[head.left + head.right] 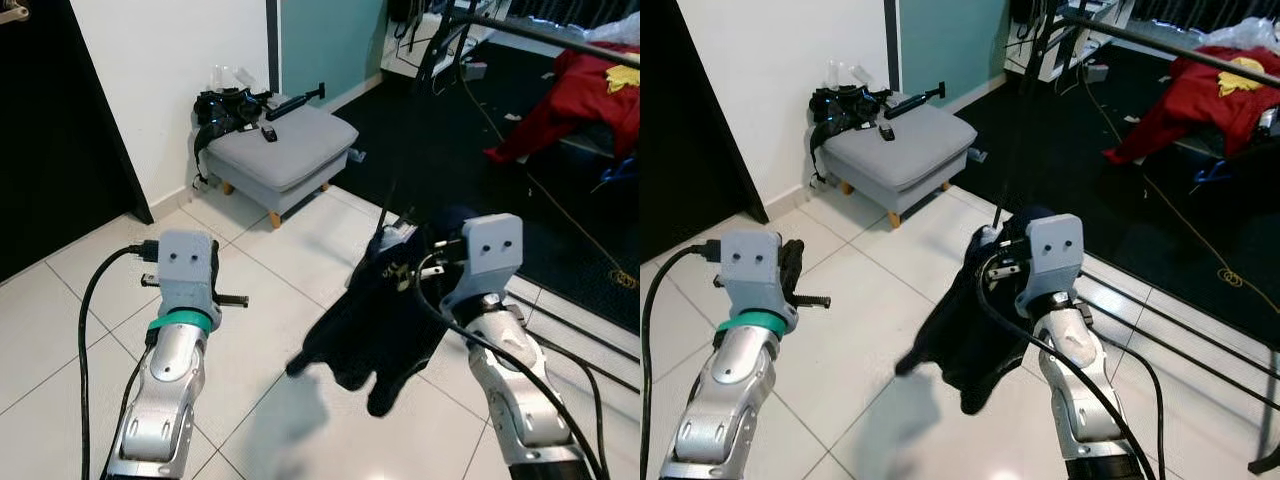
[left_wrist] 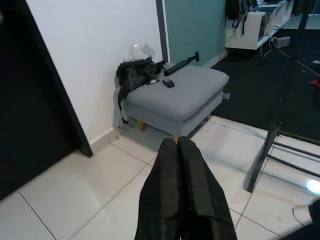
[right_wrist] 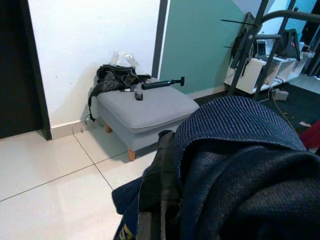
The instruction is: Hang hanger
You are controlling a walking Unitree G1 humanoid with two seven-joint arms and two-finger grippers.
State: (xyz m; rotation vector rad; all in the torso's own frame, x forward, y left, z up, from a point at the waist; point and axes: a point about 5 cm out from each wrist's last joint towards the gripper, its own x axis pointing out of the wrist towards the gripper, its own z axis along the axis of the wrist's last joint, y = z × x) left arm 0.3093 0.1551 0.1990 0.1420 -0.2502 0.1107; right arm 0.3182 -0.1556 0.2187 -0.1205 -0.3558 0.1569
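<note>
Dark blue knitted cloth [image 1: 375, 330] hangs down from the right claw [image 1: 405, 262], which is clenched around the top of it. The hanger itself is hard to make out; it seems to be hidden inside the cloth where the claw grips it. The cloth droops over the white tile floor [image 1: 260, 350], on the right side, close to the robot.

The black rail of the clothes rack [image 1: 540, 30] runs across the far right, higher up than the claw and well away from it. I think the right arm has to lift up and reach far and to the right to get the hanger onto that rail. The right arm is the nearer one, and it already has the load.

The left claw [image 2: 180, 190] is pressed together with nothing in it. It is held out on the left, pointing at the grey footstool [image 1: 285, 150] by the far white wall. A dark bag [image 1: 225, 105] and a black stick tool [image 1: 295, 102] lie on the stool.

A red garment [image 1: 570, 100] lies on the far right past the rail. A yellow cord [image 1: 560, 215] trails over the dark carpet under the rack, and the rack's low bars [image 1: 1200, 340] could get in the way of the feet.
</note>
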